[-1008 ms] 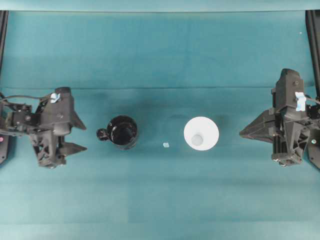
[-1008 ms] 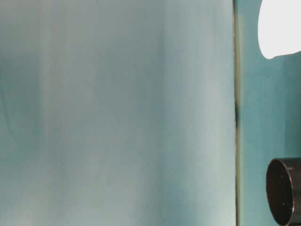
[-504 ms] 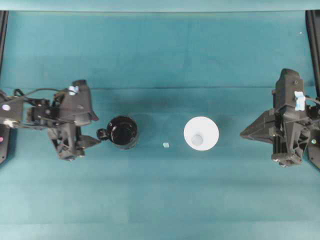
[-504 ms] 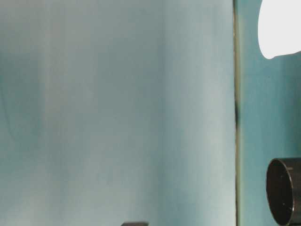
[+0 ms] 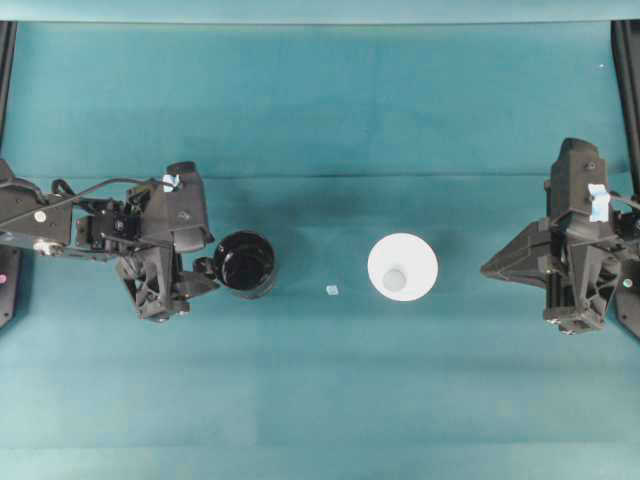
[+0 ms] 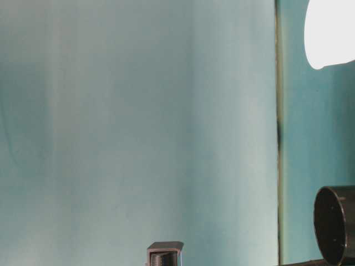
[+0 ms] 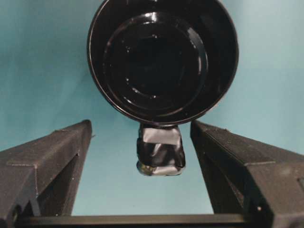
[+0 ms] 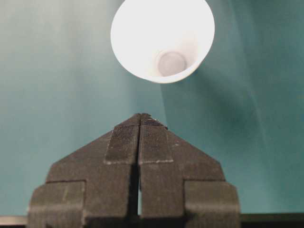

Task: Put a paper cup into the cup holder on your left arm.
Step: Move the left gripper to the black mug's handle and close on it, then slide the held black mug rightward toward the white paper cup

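A: Left tool (image 5: 200, 265) has moved in over the last second. It was parked at the far left edge of the teal table (image 5: 320, 120); now it's right up against the glossy black cylindrical cup holder (image 5: 246, 264).

B: Grip state?

A: Spread wide, nothing in it. In the left wrist view the fingers (image 7: 52, 161) sit either side of the holder's small side knob (image 7: 160, 151), with clear gaps to both. No contact yet.

B: So it's lining up on the knob, not the body.

A: Looks that way. My read: the left arm grabs the holder by the knob first, then the cup comes to it.

B: Cup?

A: The plain white tapered paper cup (image 5: 402, 267) hasn't moved. It stands upright, rim up, right of centre, well apart from the holder. A tiny pale paper scrap (image 5: 332, 290) lies between them.

B: Right side?

A: Right tool (image 5: 487, 268) hasn't budged. Fingers pressed together, empty, tip pointing at the cup from a distance; the right wrist view has the cup ahead of it.

B: Progress?

A: Early. Holder not gripped, cup untouched. Watch the knob: a closure off centre could spin or tip the holder.
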You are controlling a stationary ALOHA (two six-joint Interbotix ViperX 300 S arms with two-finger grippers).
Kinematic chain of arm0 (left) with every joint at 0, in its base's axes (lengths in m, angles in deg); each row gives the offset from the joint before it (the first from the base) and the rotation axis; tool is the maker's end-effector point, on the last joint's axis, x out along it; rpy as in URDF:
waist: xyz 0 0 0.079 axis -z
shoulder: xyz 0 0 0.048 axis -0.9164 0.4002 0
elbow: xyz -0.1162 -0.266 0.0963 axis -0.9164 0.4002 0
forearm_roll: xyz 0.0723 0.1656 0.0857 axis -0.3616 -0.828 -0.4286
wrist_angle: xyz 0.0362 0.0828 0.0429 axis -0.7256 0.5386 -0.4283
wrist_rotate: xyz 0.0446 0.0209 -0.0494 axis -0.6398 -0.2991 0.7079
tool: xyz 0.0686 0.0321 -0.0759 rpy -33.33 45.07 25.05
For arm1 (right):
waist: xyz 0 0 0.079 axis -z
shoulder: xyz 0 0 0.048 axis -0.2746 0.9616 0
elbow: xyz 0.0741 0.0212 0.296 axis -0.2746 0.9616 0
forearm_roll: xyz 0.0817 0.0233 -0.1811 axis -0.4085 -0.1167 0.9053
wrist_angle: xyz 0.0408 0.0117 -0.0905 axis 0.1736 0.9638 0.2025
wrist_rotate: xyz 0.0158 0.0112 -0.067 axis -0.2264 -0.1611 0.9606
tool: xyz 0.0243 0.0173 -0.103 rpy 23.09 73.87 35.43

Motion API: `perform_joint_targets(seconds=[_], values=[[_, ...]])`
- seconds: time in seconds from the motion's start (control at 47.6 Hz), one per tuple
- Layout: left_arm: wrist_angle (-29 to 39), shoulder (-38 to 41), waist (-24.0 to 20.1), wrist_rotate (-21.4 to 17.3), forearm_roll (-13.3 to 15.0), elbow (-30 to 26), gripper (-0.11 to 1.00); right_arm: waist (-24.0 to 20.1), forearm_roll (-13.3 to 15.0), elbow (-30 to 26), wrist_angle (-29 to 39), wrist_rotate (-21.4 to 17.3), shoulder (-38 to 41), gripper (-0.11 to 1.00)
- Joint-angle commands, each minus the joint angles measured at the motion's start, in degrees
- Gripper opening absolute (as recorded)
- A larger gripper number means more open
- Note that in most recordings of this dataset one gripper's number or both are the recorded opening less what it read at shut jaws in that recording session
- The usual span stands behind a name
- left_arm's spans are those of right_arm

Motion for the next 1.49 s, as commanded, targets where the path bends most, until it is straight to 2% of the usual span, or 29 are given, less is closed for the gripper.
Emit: perform_joint_targets(seconds=[0.0, 0.084, 0.21, 0.399, 0.63, 0.903, 1.05, 1.239, 1.471], values=[[-0.1, -0.1, 0.1, 0.1, -0.1, -0.6, 0.86, -0.2, 0.2, -1.4, -0.2, -0.6, -0.2, -0.04], [-0.1, -0.2, 0.0, 0.1, -0.1, -0.5, 0.81, -0.2, 0.2, -1.4, -0.2, -0.6, -0.2, -0.04], [-0.1, -0.2, 0.2, 0.1, -0.1, -0.4, 0.65, -0.2, 0.2, -1.4, -0.2, -0.5, -0.2, -0.04], [-0.1, -0.2, 0.5, -0.5, -0.1, -0.6, 0.29, -0.2, 0.2, -1.4, -0.5, -0.6, -0.2, -0.04], [-0.4, -0.3, 1.1, -0.7, -0.1, -1.3, 0.29, -0.2, 0.2, -1.4, -0.6, -0.6, -0.2, -0.04], [-0.2, 0.0, 1.4, -1.8, -0.1, -6.4, 0.29, -0.2, 0.2, -1.4, -0.7, -0.7, -0.2, -0.04], [-0.1, 2.4, 1.4, -4.0, -0.1, -10.5, 0.29, -0.2, 0.2, -1.4, -0.8, -0.7, -0.2, -0.04], [0.0, 6.5, 1.4, -4.8, -0.1, -14.9, 0.29, -0.2, 0.2, -1.5, -0.8, -0.7, -0.2, -0.04], [0.0, 9.7, 1.4, -4.9, -0.1, -16.5, 0.29, -0.3, 0.2, -1.4, -0.9, -0.7, -0.2, -0.04]])
